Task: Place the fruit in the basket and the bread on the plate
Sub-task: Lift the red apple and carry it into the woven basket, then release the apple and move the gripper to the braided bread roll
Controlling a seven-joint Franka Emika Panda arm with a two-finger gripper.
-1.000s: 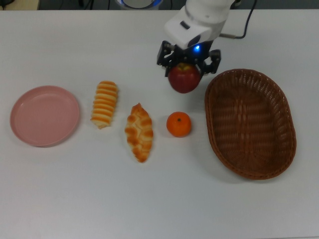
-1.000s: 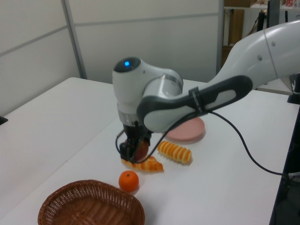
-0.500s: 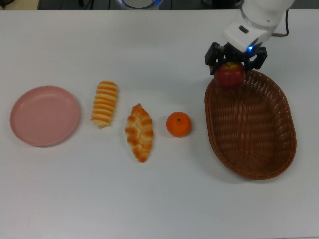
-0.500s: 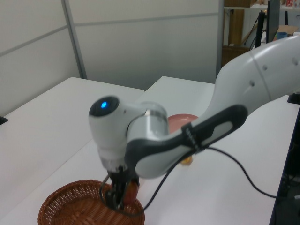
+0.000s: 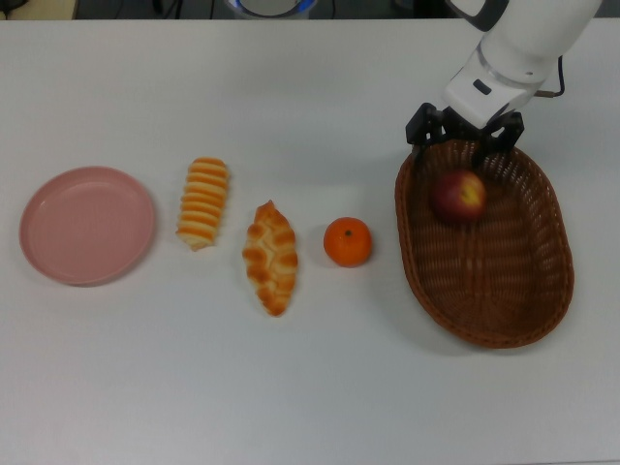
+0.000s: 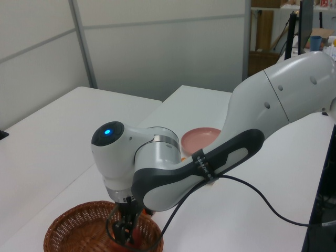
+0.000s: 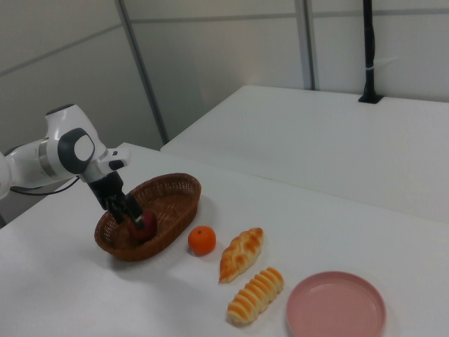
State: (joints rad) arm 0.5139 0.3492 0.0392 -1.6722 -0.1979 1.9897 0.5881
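1. Since the earlier frame, the apple [image 5: 459, 197] has dropped from the gripper [image 5: 465, 145] and now lies inside the wicker basket [image 5: 542, 291].
2. Fingers spread apart and empty, the gripper hangs over the basket's rim at the top view's upper edge, just above the apple.
3. Outside the basket, on the top view's left of the gripper, sit the mandarin [image 5: 348, 242], then the braided loaf [image 5: 271, 257] and the ridged loaf [image 5: 203, 201].
4. Farthest off lies the pink plate [image 5: 87, 225], bare.
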